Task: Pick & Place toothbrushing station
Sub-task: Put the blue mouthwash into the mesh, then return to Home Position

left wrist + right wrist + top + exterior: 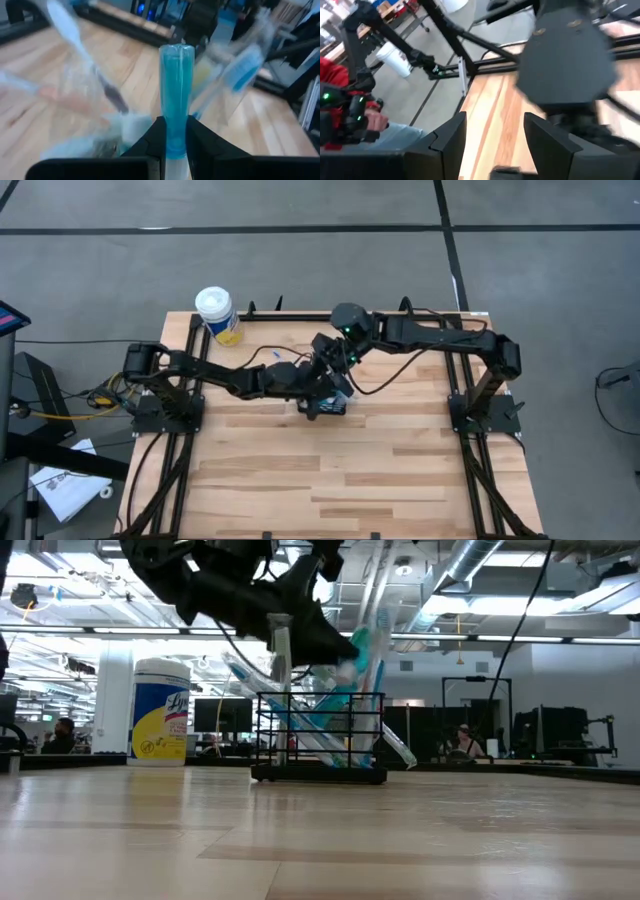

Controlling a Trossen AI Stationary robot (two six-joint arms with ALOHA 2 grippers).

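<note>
left gripper (pixel 175 137) pinches a teal tube (pixel 176 95) upright over the wire basket (pixel 320 740) mid-table, presumably to drop it in. right gripper (pixel 492 135) (fingers apart, empty) hovers just beside the left.

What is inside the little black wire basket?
The basket holds slanted toothbrushes and teal tubes. The left gripper pinches one teal tube. Both arms hide the basket from above, so no exact count.

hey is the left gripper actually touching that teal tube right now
Touching. The left wrist view shows the left gripper with both fingers pressed against the sides of the teal tube, no gap on either side.
</note>
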